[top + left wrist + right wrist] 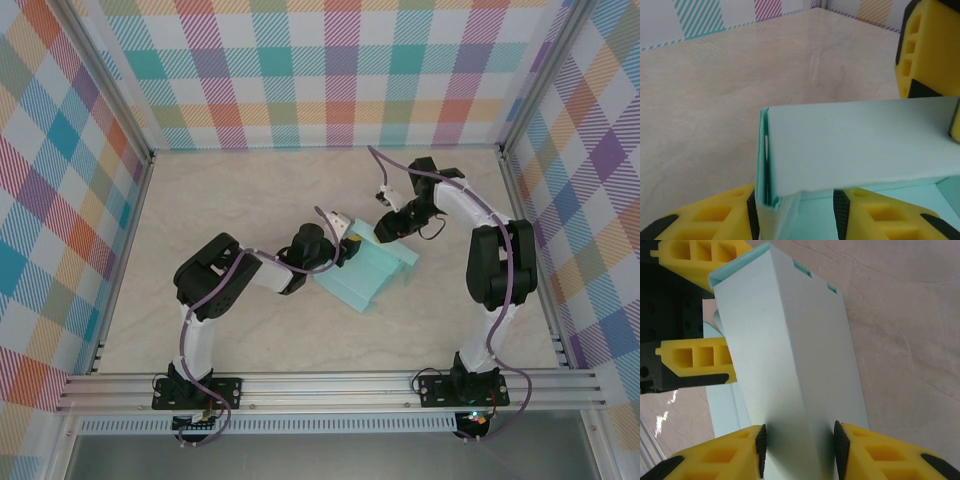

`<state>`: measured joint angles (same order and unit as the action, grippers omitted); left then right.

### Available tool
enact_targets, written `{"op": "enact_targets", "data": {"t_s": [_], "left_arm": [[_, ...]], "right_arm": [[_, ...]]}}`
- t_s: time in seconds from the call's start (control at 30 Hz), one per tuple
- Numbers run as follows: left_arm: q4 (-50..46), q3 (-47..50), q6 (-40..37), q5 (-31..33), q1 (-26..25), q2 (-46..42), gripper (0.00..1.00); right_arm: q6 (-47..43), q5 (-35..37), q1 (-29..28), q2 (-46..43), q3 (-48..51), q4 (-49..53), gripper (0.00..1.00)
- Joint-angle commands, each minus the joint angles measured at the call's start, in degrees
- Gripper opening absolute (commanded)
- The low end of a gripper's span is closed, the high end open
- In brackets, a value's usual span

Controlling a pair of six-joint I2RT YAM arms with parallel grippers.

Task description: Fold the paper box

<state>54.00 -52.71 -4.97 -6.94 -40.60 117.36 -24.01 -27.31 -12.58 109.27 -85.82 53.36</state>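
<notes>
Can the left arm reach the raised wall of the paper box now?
Probably yes: the left gripper stands open astride one end of the paper box wall, nothing between. The right gripper grips the wall near its middle.

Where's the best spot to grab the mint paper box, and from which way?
Probably the raised folded wall of the pale mint-turquoise thin-card box, pinched across its thickness from above. It stands as a narrow ridge, while the base lies flat on the beige table with nothing to pinch.
</notes>
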Motion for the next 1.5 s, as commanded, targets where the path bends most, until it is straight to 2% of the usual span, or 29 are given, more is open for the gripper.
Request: {"op": "enact_targets", "data": {"t_s": [0.0,0.27,0.37,0.73,0.87,1.0,1.17,1.3,1.37,1.47], "left_arm": [[8.5,4.5,1.4,-8.2,1.7,-2.3,0.42],[11.9,17.1,-2.3,-6.7,1.8,-10.7,0.42],[17.3,22.1,-1.5,-3.4,1.9,-11.4,0.43],[23.0,31.1,-0.3,2.7,1.8,-13.6,0.43],[23.7,33.0,-0.3,2.5,1.5,-14.1,0.43],[26.9,34.7,-1.8,5.2,1.1,-12.3,0.41],[27.0,35.3,-5.5,5.3,-0.2,-11.4,0.38],[26.3,33.7,-5.4,4.2,-0.5,-12.4,0.38],[25.2,32.7,-5.2,4.7,-0.7,-11.9,0.33],[26.7,31.9,-5.2,6.1,-0.8,-9.6,0.14]], "right_arm": [[-1.7,0.5,0.1,0.0,1.0,-0.9,0.41],[-2.5,-1.5,0.0,-0.5,2.1,-1.1,0.40],[-3.0,-2.3,-0.7,-0.6,2.7,-1.2,0.40],[-9.9,-4.4,-6.7,-1.2,2.9,1.9,0.39],[-11.2,-5.9,-8.6,-1.9,3.4,2.4,0.39],[-12.6,-6.2,-11.9,-1.4,4.2,3.3,0.39],[-14.1,-7.8,-14.1,-2.1,5.0,3.9,0.39],[-14.4,-6.9,-15.1,-2.5,5.4,4.2,0.39],[-14.6,-5.8,-15.5,-2.6,5.6,4.4,0.39],[-14.6,-4.1,-15.7,-3.1,6.2,4.0,0.38]]}}
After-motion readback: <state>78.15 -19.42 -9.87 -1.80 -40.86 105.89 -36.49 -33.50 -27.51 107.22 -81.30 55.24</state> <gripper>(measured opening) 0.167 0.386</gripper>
